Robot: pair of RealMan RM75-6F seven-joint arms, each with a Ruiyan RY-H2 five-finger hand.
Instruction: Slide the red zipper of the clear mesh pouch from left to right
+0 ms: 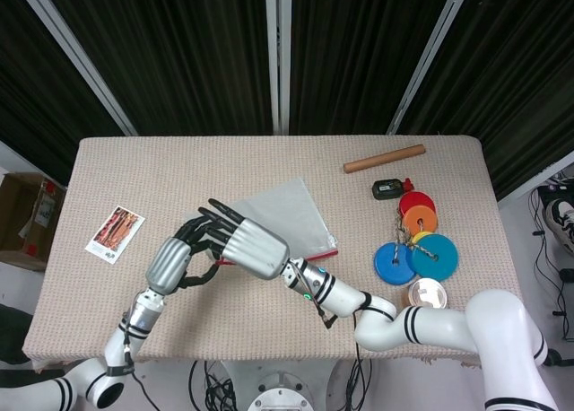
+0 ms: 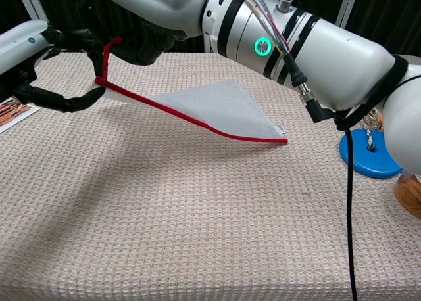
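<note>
The clear mesh pouch (image 1: 289, 210) lies mid-table, and its red zipper (image 2: 187, 121) runs along the near edge. My right hand (image 1: 254, 248) reaches across it and holds the red zipper pull (image 2: 106, 56), so the pouch's left end hangs above the cloth. In the chest view, that right hand (image 2: 146, 46) sits at the top, just right of the pull. My left hand (image 2: 41, 68) brackets the pouch's left corner. Its thumb lies just under the corner, its fingers curve above, and a gap shows between them. In the head view, my left hand (image 1: 172, 264) is partly hidden behind the right one.
A picture card (image 1: 115, 233) lies at the left edge. On the right are a wooden rod (image 1: 384, 158), a small black device (image 1: 388, 189), several coloured discs (image 1: 417, 240) on a cord, and a round tin (image 1: 426, 294). The right forearm (image 2: 309, 48) spans the chest view.
</note>
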